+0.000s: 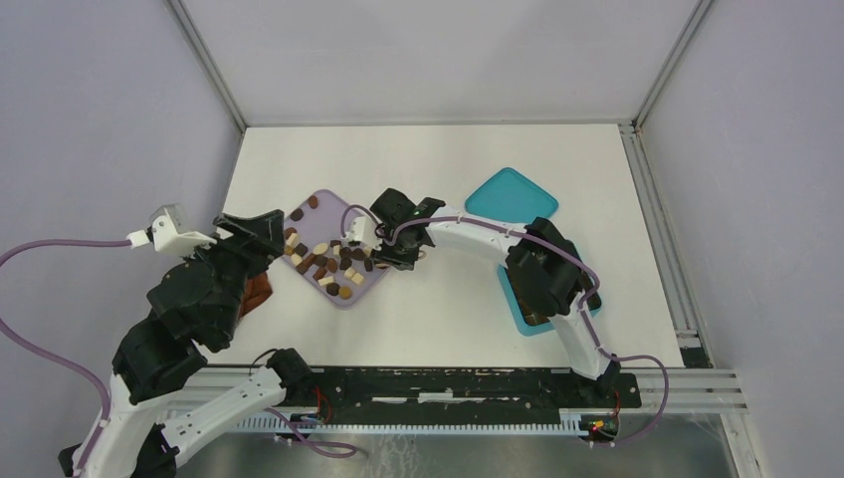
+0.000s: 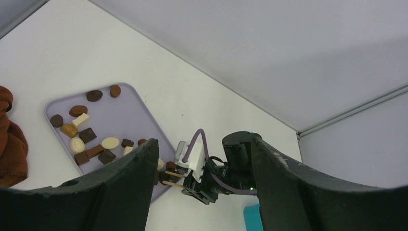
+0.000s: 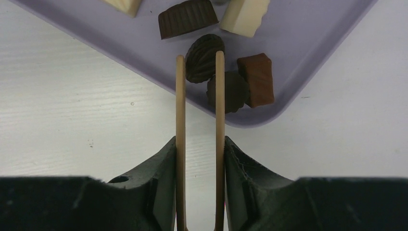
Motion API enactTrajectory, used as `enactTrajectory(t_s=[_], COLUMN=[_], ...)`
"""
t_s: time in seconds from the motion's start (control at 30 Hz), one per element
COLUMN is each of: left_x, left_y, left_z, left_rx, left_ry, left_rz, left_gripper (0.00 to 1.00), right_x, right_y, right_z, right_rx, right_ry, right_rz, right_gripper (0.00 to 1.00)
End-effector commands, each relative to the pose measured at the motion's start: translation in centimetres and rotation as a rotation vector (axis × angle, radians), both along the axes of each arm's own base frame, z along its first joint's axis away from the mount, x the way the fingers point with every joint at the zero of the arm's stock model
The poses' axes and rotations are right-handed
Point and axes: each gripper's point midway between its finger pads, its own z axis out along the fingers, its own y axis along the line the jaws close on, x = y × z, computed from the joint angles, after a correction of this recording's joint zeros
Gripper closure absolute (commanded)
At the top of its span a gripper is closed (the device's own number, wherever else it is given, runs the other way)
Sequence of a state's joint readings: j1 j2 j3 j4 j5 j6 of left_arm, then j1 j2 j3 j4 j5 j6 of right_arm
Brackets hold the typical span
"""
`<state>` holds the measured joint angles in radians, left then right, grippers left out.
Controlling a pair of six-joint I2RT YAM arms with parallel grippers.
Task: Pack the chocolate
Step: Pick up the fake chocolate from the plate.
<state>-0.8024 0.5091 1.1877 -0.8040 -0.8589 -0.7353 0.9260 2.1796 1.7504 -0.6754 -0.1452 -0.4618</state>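
The left gripper (image 1: 267, 234) hangs open and empty by the left corner of the lavender tray (image 1: 320, 207). A rust-brown cloth (image 1: 259, 292) lies just nearer, partly under that arm.

The chocolate (image 1: 328, 261), in dark, mid-brown and cream pieces, lies scattered in the tray, right of this gripper.

The right gripper (image 3: 199, 144) reaches in over the tray's right corner, clamped on wooden tongs (image 3: 180, 106). The tong tips straddle a dark ridged piece (image 3: 204, 57), close on both sides; whether they press it I cannot tell. A round dark piece (image 3: 227, 91) and a mid-brown block (image 3: 257, 79) crowd against it on the gripper's side. A dark cup (image 3: 187, 18) and a cream piece (image 3: 248, 14) lie just beyond.

Further right, a teal box (image 1: 518, 317) sits mostly hidden under the right arm. Its teal lid (image 1: 511, 194) lies farther back on the white table (image 1: 428, 159), apart from the tray.
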Motion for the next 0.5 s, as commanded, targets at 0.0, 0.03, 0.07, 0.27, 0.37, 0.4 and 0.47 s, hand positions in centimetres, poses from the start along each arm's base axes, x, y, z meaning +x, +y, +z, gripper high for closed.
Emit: enactTrajectory(t_s=[0.0,0.03,0.07,0.27,0.37,0.4,0.47], left_x=[0.2,0.2,0.2,0.1,0.0,0.0,-0.1], left_y=[0.3,0.3,0.3,0.4,0.5,0.5,0.5], left_z=[-0.2,-0.2,-0.3,-0.1,0.0,0.0,0.1], left_rx=[-0.01,-0.011,-0.01,-0.015,-0.02,-0.021,-0.024], left_ry=[0.0,0.0,0.002,-0.004,-0.007,-0.008,-0.01], left_rz=[0.029,0.029,0.029,0.028,0.029,0.028,0.028], left_gripper=[0.24,0.24,0.24,0.24,0.25,0.25,0.25], right_x=[1.1,1.1,1.0,0.6,0.4,0.2,-0.1], right_y=[0.5,0.4,0.3,0.7,0.9,1.0,1.1], right_z=[1.1,0.9,0.8,0.2,0.0,0.0,0.1], right_rx=[-0.001,-0.008,-0.012,-0.024,-0.028,-0.028,-0.027], right_ry=[-0.053,-0.054,-0.054,-0.047,-0.049,-0.049,-0.045], right_rz=[-0.039,-0.042,-0.043,-0.037,-0.033,-0.031,-0.027], right_gripper=[0.6,0.6,0.6,0.59,0.58,0.58,0.58])
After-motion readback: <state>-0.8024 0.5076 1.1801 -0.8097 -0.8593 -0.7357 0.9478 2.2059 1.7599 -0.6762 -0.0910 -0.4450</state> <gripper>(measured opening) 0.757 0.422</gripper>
